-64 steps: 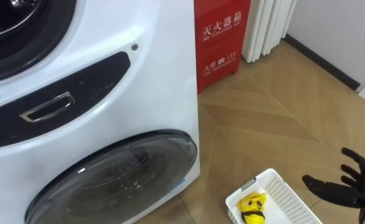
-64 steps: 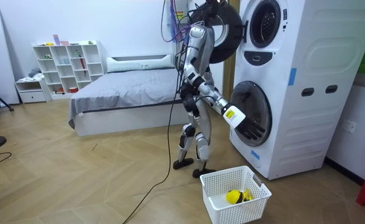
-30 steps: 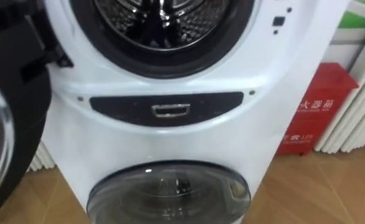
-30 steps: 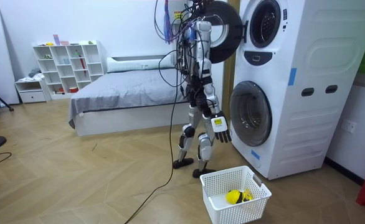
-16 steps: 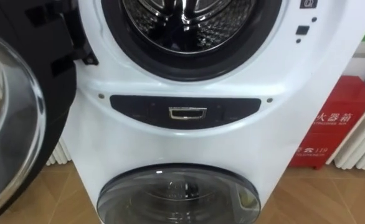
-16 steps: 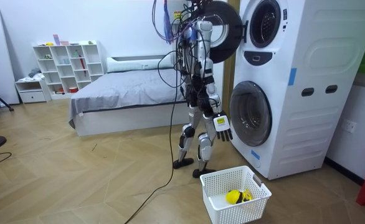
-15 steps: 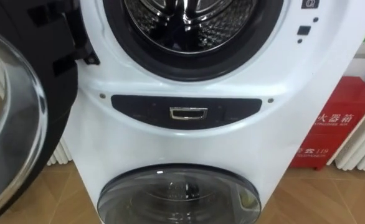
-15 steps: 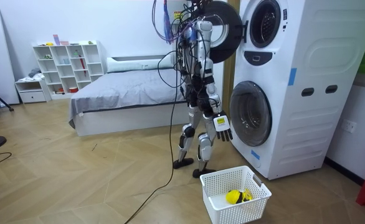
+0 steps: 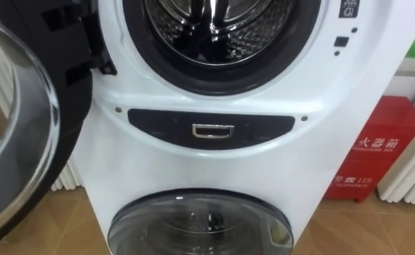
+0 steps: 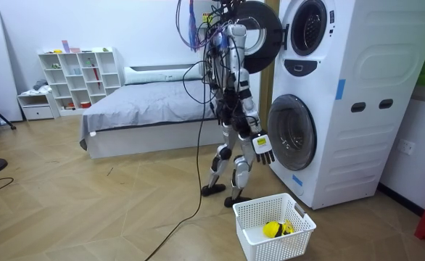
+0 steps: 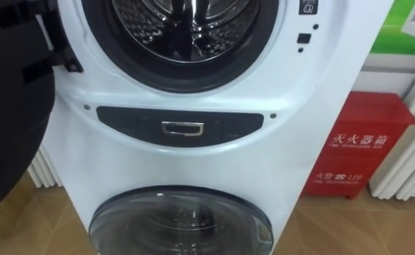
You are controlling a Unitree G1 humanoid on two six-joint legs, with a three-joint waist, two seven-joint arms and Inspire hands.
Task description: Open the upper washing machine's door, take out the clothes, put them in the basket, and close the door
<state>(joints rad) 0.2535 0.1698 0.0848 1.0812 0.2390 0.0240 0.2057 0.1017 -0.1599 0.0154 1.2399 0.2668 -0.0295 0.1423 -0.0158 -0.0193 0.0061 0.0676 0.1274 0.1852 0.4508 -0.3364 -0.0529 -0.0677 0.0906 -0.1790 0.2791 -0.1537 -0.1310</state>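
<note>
I stand facing two stacked white washing machines (image 10: 336, 94). The upper machine's round opening (image 9: 211, 32) is right before me, with its ribbed steel drum (image 11: 186, 18) showing inside. Its dark glass door (image 9: 20, 120) hangs swung out to my left. The lower machine's door (image 9: 200, 227) is closed. My right hand (image 10: 262, 145) hangs open beside my thigh, in front of the lower door, holding nothing. On the floor to my right stands a white slatted basket (image 10: 250, 214) with a yellow garment (image 10: 273, 230) in it.
A red cabinet (image 9: 377, 159) stands on the floor right of the machines, with a white radiator (image 9: 413, 170) beyond it. Another radiator (image 9: 69, 173) shows behind the open door. A bed (image 10: 147, 109) and white shelves (image 10: 78, 80) stand at the room view's left.
My right arm has dropped from reaching out near the basket to hanging at my side. My view has swung from the floor and basket up to the upper drum.
</note>
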